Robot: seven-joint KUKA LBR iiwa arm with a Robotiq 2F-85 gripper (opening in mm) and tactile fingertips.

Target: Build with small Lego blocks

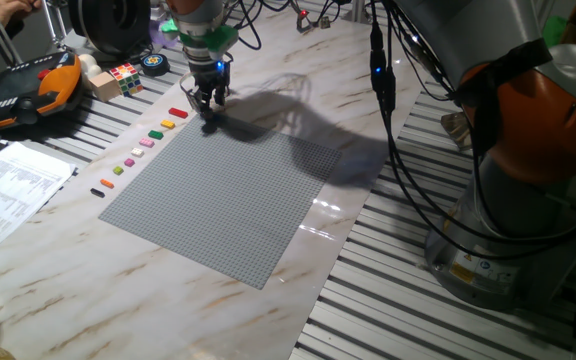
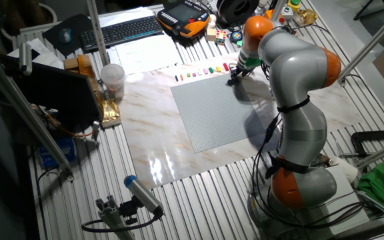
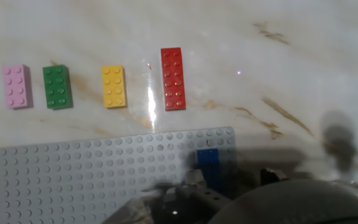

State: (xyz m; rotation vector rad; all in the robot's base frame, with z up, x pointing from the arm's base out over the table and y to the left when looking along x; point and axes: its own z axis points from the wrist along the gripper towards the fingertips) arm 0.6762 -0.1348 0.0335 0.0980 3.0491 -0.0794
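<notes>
While the jaws, whose spread I cannot tell, hover over a blue brick [image 3: 207, 163] on the baseplate [image 3: 73, 180], red [image 3: 173, 78], yellow [image 3: 114, 86], green [image 3: 57, 87] and pink [image 3: 16, 86] bricks wait beyond them.

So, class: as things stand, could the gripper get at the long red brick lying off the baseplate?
Probably yes. The red brick lies alone on bare marble, clear gaps either side, just past the baseplate corner where the gripper hangs. Nothing blocks it.

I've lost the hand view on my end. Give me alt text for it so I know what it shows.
A blue brick sits on the grey baseplate near its corner, just ahead of the blurred tool at the bottom edge. Beyond the plate, on the marble table, lie a red brick, a yellow brick, a green brick and a pink brick in a row.
</notes>
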